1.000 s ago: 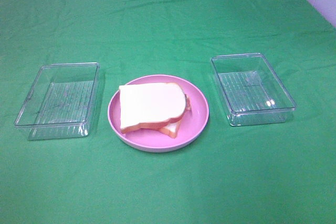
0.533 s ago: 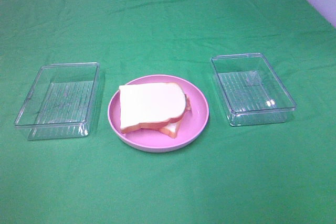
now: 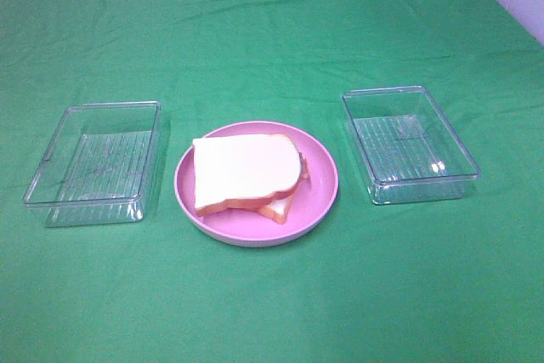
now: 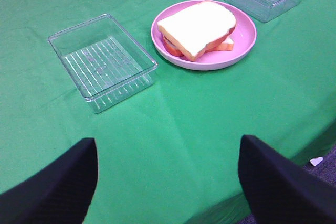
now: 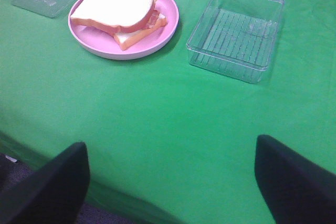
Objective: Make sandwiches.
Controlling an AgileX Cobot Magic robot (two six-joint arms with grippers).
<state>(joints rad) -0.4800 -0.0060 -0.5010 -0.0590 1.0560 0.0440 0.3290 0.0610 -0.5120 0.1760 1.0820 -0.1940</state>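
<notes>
A green cloth [image 3: 272, 31] covers the whole table. Two clear trays sit on it, the left tray [image 3: 93, 161] and the right tray [image 3: 409, 143], with a pink plate [image 3: 319, 178] between them. The sandwich [image 3: 246, 174] lies on that plate, top slice white, a reddish layer peeking out. Both the left gripper [image 4: 168, 182] and the right gripper [image 5: 170, 182] hang back near the table edge, fingers spread wide, holding nothing.

High view looks down; wrist views — low, oblique — share plate [image 3: 319, 197].
</notes>
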